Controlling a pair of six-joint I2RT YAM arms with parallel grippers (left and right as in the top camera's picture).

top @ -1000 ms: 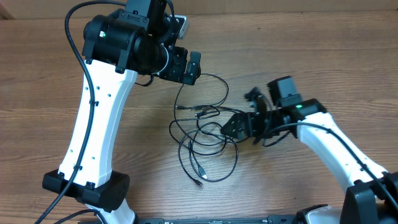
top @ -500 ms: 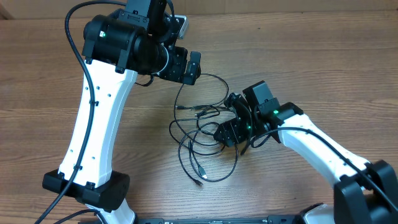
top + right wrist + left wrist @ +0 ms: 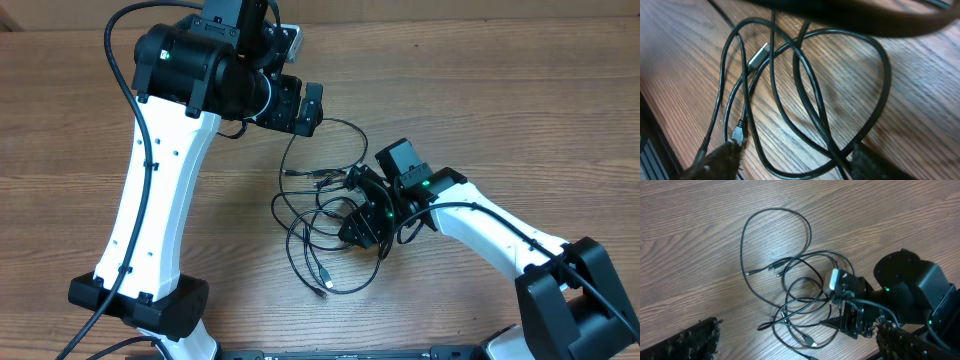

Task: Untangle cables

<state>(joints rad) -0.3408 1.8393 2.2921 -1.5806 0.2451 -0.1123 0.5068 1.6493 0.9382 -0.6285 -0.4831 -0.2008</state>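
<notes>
The thin black cables [image 3: 318, 180] lie tangled in loose loops on the wooden table at the centre. My right gripper [image 3: 358, 226] sits low over the right side of the tangle. In the right wrist view it [image 3: 795, 162] is open, with its fingertips [image 3: 715, 160] either side of several crossing strands [image 3: 810, 105]. A silver USB plug [image 3: 757, 54] and a small plug [image 3: 738, 132] lie close by. My left gripper [image 3: 308, 106] hangs above the tangle's far loop. In the left wrist view it [image 3: 800, 347] is open and empty, with the cables [image 3: 800, 300] below.
The left arm's white column and black base [image 3: 150, 300] stand at the left front. The right arm [image 3: 500, 235] reaches in from the right front. Bare wooden table [image 3: 500, 90] lies all around the tangle.
My right gripper has moved left and forward onto the right side of the tangle, and its wrist has turned. The left arm and the cables have not visibly moved.
</notes>
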